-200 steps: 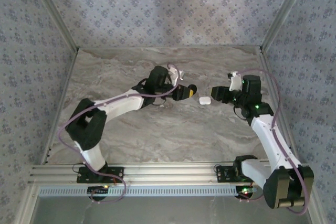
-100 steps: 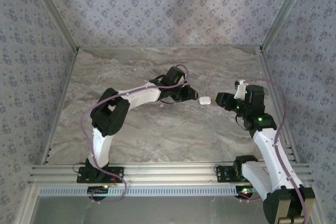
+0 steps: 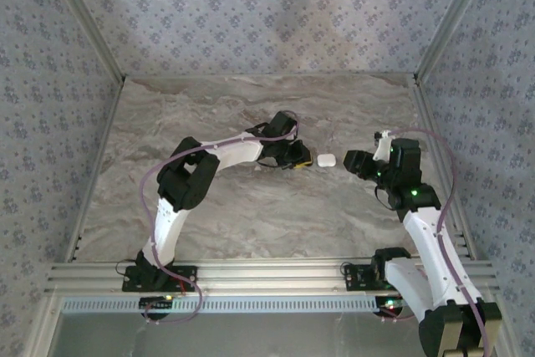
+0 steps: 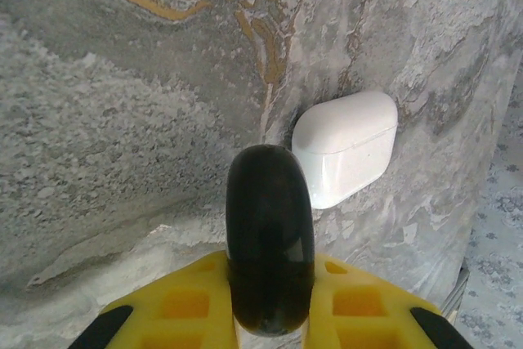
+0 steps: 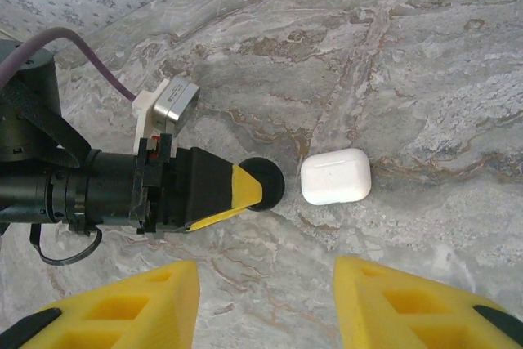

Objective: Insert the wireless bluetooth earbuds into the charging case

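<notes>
A closed white charging case (image 3: 326,159) lies on the marble table (image 3: 251,206), seen close in the left wrist view (image 4: 345,147) and in the right wrist view (image 5: 336,176). My left gripper (image 3: 303,156) is shut on a glossy black round object (image 4: 270,243), held edge-on just left of the white case and close to the tabletop (image 5: 265,183). My right gripper (image 5: 265,300) stands open a short way right of the case, its yellow fingers (image 5: 409,300) wide apart with nothing between them. The earbuds are out of view.
Patterned walls close in the table at the back and both sides. An aluminium rail (image 3: 267,277) runs along the near edge. Bare marble spreads in front of the case and to the left.
The left arm has lowered, bringing the black object right beside the white case. The right gripper has drawn back slightly to the right.
</notes>
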Controlling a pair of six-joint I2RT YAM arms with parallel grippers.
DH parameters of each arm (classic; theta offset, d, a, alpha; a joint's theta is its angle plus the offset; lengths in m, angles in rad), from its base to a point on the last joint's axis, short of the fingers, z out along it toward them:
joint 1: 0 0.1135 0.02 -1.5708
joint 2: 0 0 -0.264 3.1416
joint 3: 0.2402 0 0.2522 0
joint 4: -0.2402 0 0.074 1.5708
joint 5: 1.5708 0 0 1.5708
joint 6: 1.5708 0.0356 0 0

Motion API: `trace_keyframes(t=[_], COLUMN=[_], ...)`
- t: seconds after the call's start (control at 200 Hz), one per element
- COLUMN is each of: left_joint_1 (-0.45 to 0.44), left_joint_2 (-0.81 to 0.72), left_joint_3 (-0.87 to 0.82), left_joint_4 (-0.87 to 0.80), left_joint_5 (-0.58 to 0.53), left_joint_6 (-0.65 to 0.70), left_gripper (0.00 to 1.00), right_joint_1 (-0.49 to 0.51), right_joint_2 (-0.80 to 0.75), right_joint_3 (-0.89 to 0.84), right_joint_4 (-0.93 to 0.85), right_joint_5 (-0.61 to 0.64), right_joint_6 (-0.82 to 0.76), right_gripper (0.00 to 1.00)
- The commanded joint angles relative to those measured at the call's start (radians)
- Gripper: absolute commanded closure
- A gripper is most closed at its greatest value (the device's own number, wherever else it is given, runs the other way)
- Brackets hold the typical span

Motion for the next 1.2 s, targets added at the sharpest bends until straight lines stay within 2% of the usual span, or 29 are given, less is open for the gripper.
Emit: trace_keyframes(t=[0.0, 0.385, 0.545, 0.76, 1.034, 1.194], left_joint_1=[0.0, 0.003, 0.006, 0.014, 0.016, 0.024], left_joint_2=[0.024, 0.063, 0.066, 0.058, 0.03, -0.027], left_joint_3=[0.044, 0.072, 0.077, 0.087, 0.09, 0.071], left_joint_4=[-0.006, -0.021, -0.042, -0.098, -0.151, -0.206], left_joint_5=[0.017, 0.03, 0.02, -0.005, -0.025, -0.077], left_joint_6=[-0.026, -0.056, -0.062, -0.049, -0.008, 0.048], left_gripper=[0.85, 0.82, 0.78, 0.64, 0.56, 0.5], right_joint_1=[-0.006, -0.006, -0.003, -0.004, -0.005, -0.004], right_joint_2=[-0.018, -0.028, -0.031, -0.034, -0.034, -0.031], right_joint_3=[-0.017, -0.007, -0.005, 0.003, 0.005, 0.008], right_joint_4=[-0.02, -0.038, -0.045, -0.051, -0.049, -0.048], right_joint_5=[0.004, 0.008, 0.013, 0.016, 0.018, 0.027], right_joint_6=[0.025, 0.027, 0.032, 0.032, 0.042, 0.037], right_gripper=[0.52, 0.52, 0.52, 0.52, 0.52, 0.51])
